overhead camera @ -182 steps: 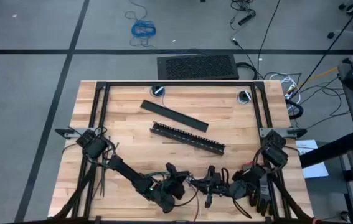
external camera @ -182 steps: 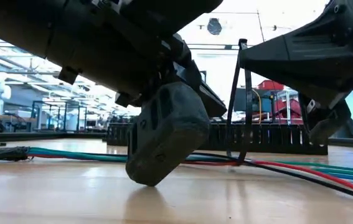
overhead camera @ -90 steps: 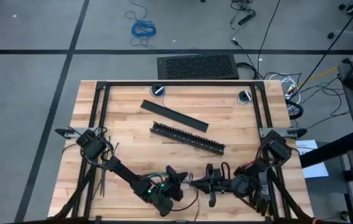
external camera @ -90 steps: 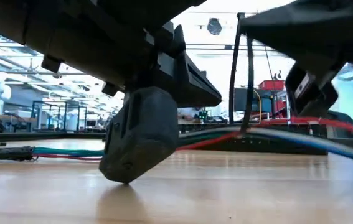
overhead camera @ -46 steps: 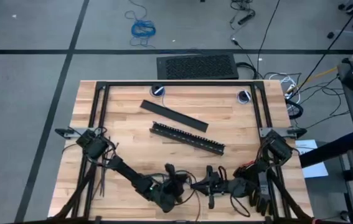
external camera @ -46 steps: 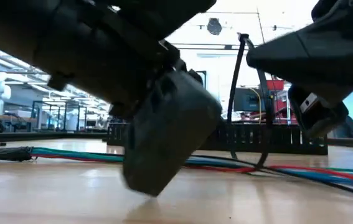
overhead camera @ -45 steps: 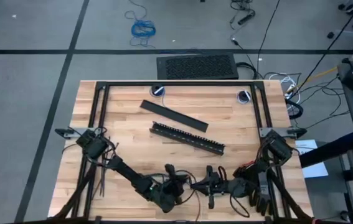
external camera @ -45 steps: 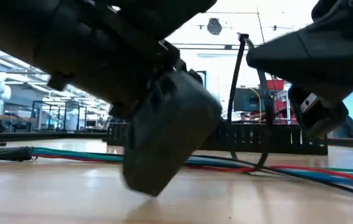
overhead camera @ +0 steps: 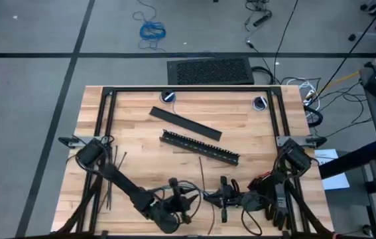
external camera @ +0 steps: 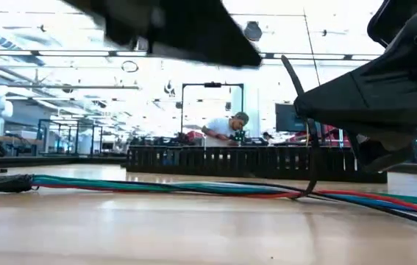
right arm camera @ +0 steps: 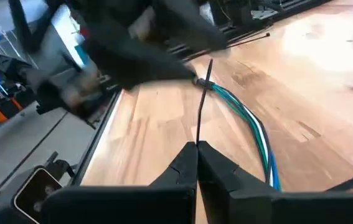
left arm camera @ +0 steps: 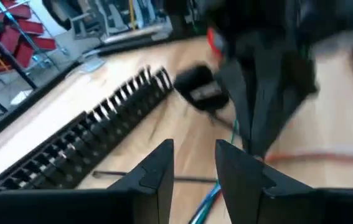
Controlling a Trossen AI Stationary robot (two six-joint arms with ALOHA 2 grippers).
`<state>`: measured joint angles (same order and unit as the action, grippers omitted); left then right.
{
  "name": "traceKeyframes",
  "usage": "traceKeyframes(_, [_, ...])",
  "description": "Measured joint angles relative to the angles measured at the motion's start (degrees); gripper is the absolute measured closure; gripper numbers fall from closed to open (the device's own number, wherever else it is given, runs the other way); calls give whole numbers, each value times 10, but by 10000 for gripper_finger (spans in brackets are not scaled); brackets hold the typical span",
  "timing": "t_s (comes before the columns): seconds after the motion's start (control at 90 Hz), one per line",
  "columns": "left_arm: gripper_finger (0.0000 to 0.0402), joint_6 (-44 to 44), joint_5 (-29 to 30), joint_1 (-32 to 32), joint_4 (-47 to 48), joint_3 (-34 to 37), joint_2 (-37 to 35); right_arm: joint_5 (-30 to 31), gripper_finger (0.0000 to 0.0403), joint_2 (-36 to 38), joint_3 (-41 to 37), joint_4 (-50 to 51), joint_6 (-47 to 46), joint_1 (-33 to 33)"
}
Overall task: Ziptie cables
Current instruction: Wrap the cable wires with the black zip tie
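Bare wood between slotted bar [overhead camera: 199, 147] and both arms, upright ziptie [external camera: 304, 132] ahead

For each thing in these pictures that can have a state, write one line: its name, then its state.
Left tool: open, empty, lifted off the table.
Right tool: shut on the ziptie.
Ziptie: looped around the cables, tail held by the right tool.
Cables: lying flat on the table, bundled together.
Slotted bar: lying on the table, untouched.
Flat black bar: lying on the table, apart from the slotted bar.

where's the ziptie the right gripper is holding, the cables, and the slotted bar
ziptie [right arm camera: 201, 115]: right wrist view, mid-strap above the fingers.
cables [right arm camera: 251, 127]: right wrist view, green-blue run on the wood.
slotted bar [overhead camera: 199, 147]: high view, middle of its length.
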<state>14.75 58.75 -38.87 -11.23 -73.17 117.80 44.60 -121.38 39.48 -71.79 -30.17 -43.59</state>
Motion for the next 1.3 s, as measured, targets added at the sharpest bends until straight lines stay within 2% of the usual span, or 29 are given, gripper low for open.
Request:
traceKeyframes(0.267, [285,108,-38,25,5,38,2,2,403,0,0,0,12,0])
traceKeyframes(0.544, [285,195,-37,58,15,125,5,-2,403,0,0,-9,14,0])
traceKeyframes(0.756, [285,298,-73,99,-44,148,4,-12,403,0,2,-8,9,0])
traceKeyframes(0.878, [285,317,-133,132,-112,155,4,-14,403,0,5,-8,17,-4])
traceKeyframes(1.033, [278,345,-236,173,-128,155,4,-15,403,0,11,-7,51,-14])
traceKeyframes(1.156, [278,351,-271,185,-143,155,4,-15,403,0,11,1,58,-16])
traceKeyframes(1.3, [278,386,-279,193,-148,155,4,-15,403,0,11,11,51,-15])
